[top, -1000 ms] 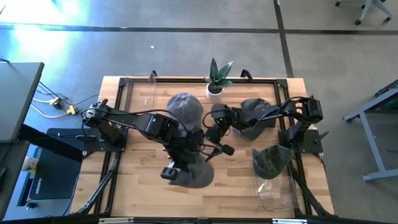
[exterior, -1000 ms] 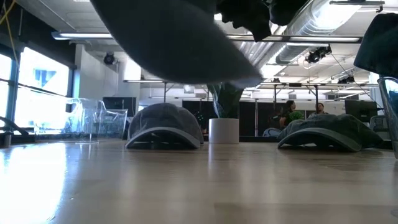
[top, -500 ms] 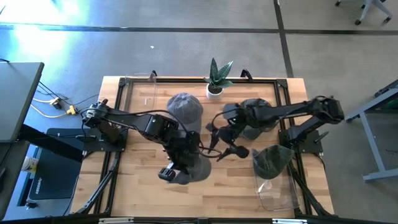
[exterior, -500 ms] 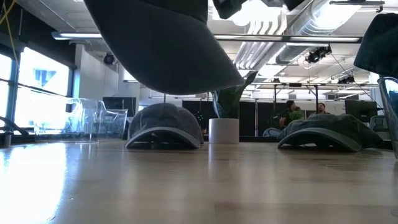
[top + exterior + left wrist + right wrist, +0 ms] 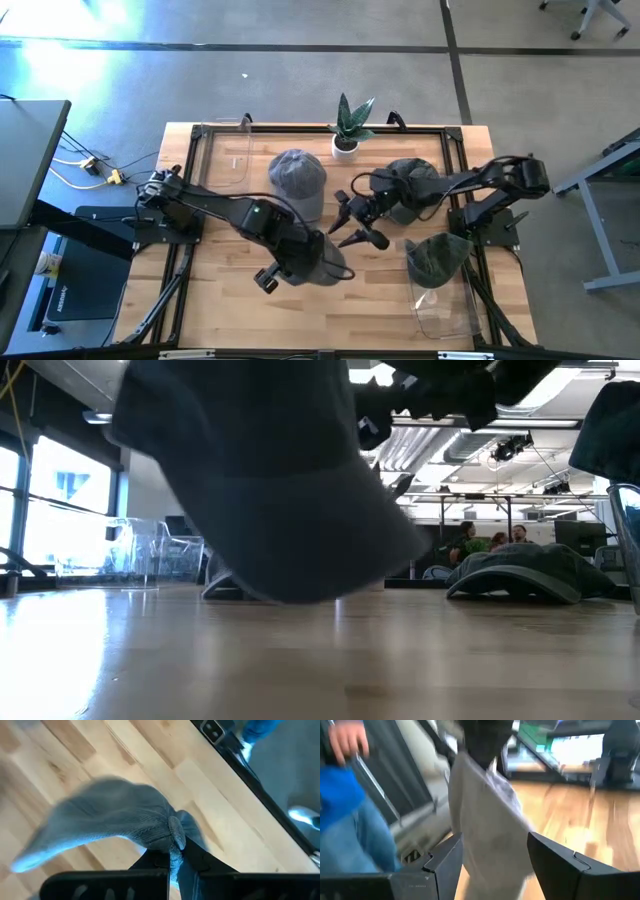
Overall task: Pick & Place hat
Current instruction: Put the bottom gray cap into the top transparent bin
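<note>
Grey knitted fabric fills the near part of the scene: the soft grey cap (image 5: 318, 262) hangs from the left hand (image 5: 292, 268), which is clamped shut on a pinched fold of it, low in the centre of the high view and clear above the pale wooden slatted worktop (image 5: 215, 300). In the left wrist view only a small bunch of cloth sits between the dark fingers (image 5: 192, 865), so my worry is that a quick swing could let the fold slip and drop the hat short of its place. Just beyond it, in the middle of the frame, the right hand (image 5: 352, 222) stands with its jaws spread and nothing between them, pointing at the hanging hat; I judge the two arms near enough that the loose cloth could snag on those open fingers. Farther back lie a second grey cap (image 5: 296, 172) at upper centre and a dark green cap (image 5: 412, 186) under the right arm, with another dark green cap (image 5: 438, 258) on a clear stand at lower right; a wide sweep could drag them. At the far edge stands a small potted plant in a white pot (image 5: 346, 132), easily toppled.
</note>
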